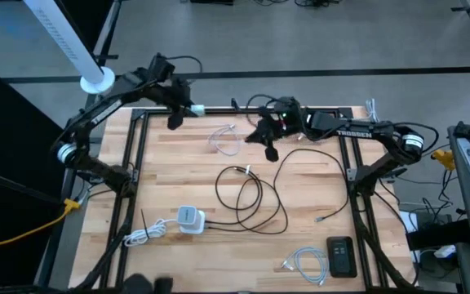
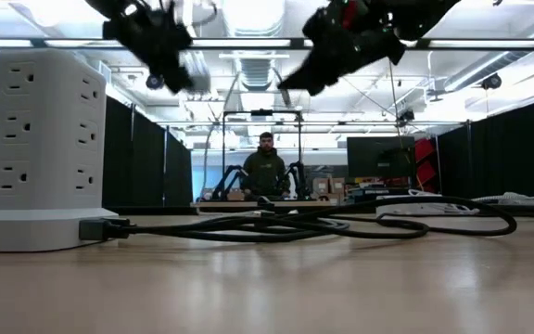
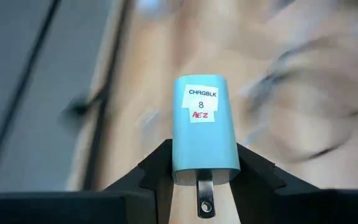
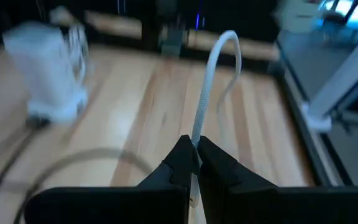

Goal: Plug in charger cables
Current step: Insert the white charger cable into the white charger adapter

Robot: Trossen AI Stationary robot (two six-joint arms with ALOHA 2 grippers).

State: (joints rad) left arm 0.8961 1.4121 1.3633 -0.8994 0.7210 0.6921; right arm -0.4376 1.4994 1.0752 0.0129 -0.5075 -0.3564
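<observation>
- Fingers of my left gripper (image 3: 205, 163) are pressed against both sides of a pale blue charger block (image 3: 204, 132) with a label on its face; its metal prong points back toward my wrist, so the far end is free to take a plug
- Clamped in my right gripper (image 4: 194, 160) is a thin white cable (image 4: 211, 87), held close to one end so the short tip stays stiff enough to aim; the rest arcs up and away from the fingers
- Both grippers hang above the far half of the table (image 1: 317, 245), left one (image 1: 175, 117) near the far-left corner, right one (image 1: 269, 147) near the middle, apart from each other; I judge they are raised so cable tip and block can be brought together in the air
- On the wood below lie the other charger cables: a long black cable (image 1: 255, 196) looped at the centre, a small white coil (image 1: 223, 139) between my grippers, and another pale coil (image 1: 304, 263) near a dark device (image 1: 340, 256) at the near-right corner
- White power tower (image 1: 189, 219) stands at the near left, with a dark cord entering its base in the low view (image 2: 100, 228)
- Which plug type my right fingers carry is hard to tell, as the tip is hidden between them
</observation>
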